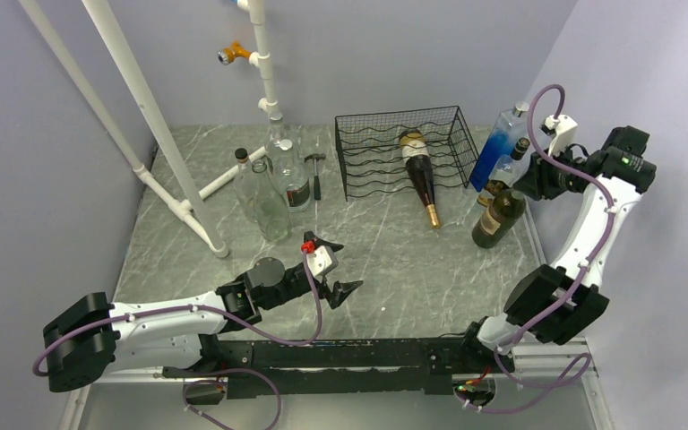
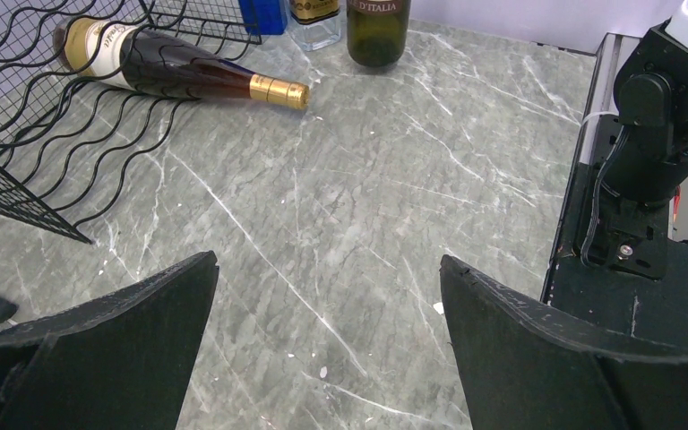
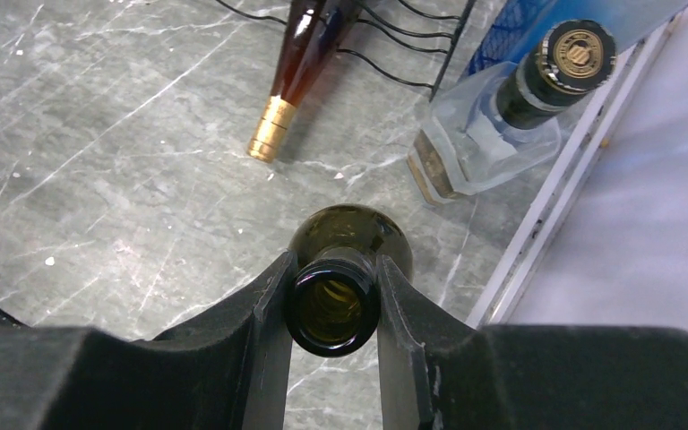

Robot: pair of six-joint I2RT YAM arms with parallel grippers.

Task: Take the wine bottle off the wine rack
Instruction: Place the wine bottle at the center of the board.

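The black wire wine rack sits at the back of the table. A dark wine bottle with a gold foil neck lies in it, neck poking out onto the table; the left wrist view shows it too. Right of the rack, an uncorked green wine bottle is upright, its base at the table top. My right gripper is shut on its neck, just below the mouth. My left gripper hangs open and holds nothing, low over the table's front middle.
A blue-tinted clear bottle and a capped clear bottle stand just behind the green one, near the table's right rail. Clear glass bottles, a small hammer and a white pipe frame stand at the back left.
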